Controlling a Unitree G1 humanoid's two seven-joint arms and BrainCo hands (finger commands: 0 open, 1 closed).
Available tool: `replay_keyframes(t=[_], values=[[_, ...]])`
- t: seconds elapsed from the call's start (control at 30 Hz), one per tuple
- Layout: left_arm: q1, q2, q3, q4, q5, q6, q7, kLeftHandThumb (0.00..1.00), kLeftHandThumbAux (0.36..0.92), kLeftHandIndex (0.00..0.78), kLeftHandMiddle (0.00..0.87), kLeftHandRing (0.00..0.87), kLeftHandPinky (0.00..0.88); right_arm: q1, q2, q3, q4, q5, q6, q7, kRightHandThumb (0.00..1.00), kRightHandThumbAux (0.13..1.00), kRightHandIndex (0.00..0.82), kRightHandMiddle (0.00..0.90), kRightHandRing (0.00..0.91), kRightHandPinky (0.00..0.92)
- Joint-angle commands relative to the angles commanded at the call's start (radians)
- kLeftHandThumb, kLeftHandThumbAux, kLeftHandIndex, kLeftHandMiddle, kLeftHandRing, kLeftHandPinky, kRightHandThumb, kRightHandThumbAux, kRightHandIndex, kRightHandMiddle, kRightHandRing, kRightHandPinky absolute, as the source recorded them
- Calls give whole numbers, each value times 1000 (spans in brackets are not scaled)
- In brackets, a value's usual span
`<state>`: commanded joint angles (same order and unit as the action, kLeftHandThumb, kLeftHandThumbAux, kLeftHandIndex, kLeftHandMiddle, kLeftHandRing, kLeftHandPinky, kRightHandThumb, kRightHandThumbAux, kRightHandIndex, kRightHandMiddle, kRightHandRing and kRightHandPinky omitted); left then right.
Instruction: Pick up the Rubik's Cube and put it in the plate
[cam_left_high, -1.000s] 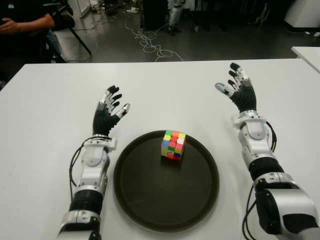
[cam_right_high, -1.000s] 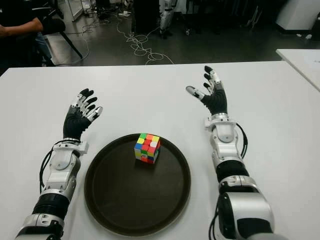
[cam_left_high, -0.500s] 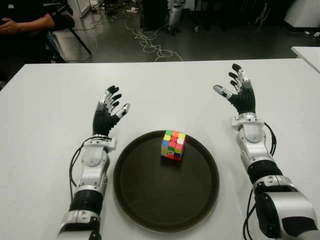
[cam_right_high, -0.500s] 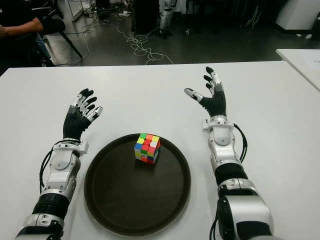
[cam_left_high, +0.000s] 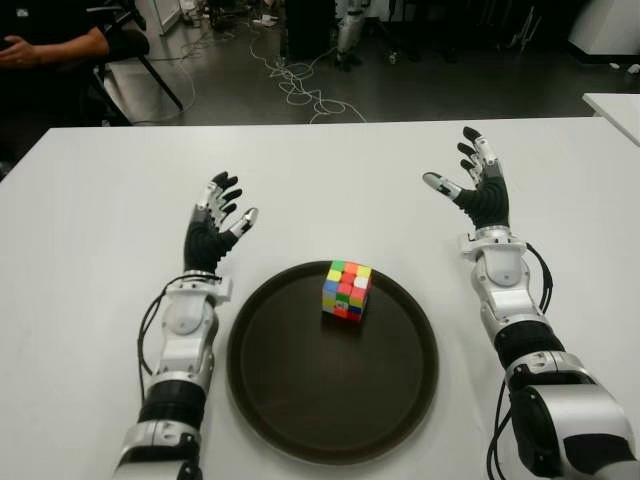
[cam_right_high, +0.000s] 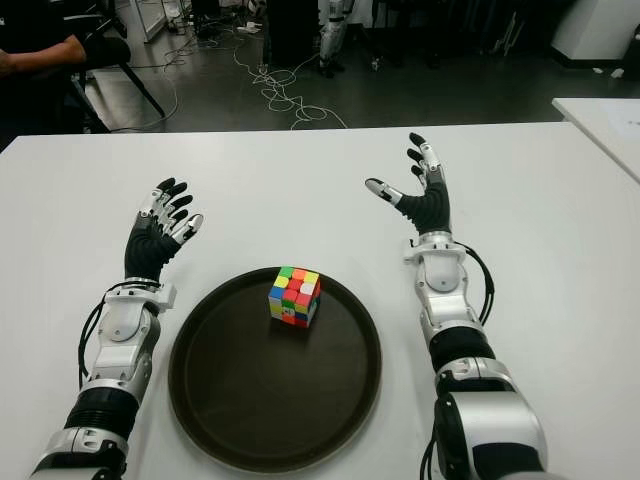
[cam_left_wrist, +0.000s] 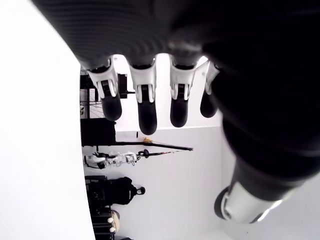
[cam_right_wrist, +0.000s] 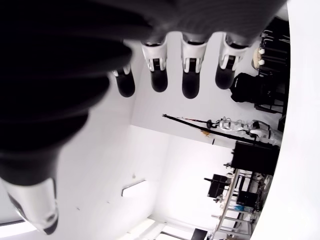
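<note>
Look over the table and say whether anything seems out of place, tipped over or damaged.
Nothing stands out. The cube sits flat inside the plate, near its far edge, and the plate lies level on the table. The left hand and right hand show either side of it, fingers spread, holding nothing.

One multicoloured Rubik's cube (cam_left_high: 346, 290); one round dark-brown plate (cam_left_high: 300, 420); one white tabletop (cam_left_high: 330, 190); two robot hands: left robot hand (cam_left_high: 213, 229), right robot hand (cam_left_high: 478, 190).

Left hand (cam_left_high: 213, 228), right hand (cam_left_high: 478, 189): both raised, fingers spread, empty.
</note>
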<state>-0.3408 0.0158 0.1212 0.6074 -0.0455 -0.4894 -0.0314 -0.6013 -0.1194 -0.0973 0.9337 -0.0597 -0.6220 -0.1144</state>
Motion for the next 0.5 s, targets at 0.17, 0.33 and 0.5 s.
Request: replay_keyframes(t=[0.17, 0.33, 0.5], values=[[-1, -3, 1, 1, -4, -4, -2, 44, 760, 85, 155, 139, 113, 14, 3, 2, -29, 3, 11, 7, 0, 708, 45, 105, 108, 97], [-3, -3, 1, 3, -5, -7, -1, 40, 770, 73, 139, 123, 107, 96, 15, 17, -178, -8, 47, 4, 0, 721, 40, 103, 107, 99], [-5, -1, 1, 5, -2, -12, -1, 34, 782, 70, 133, 119, 110, 153, 19, 26, -283, -11, 94, 11, 0, 743, 39, 106, 110, 108]])
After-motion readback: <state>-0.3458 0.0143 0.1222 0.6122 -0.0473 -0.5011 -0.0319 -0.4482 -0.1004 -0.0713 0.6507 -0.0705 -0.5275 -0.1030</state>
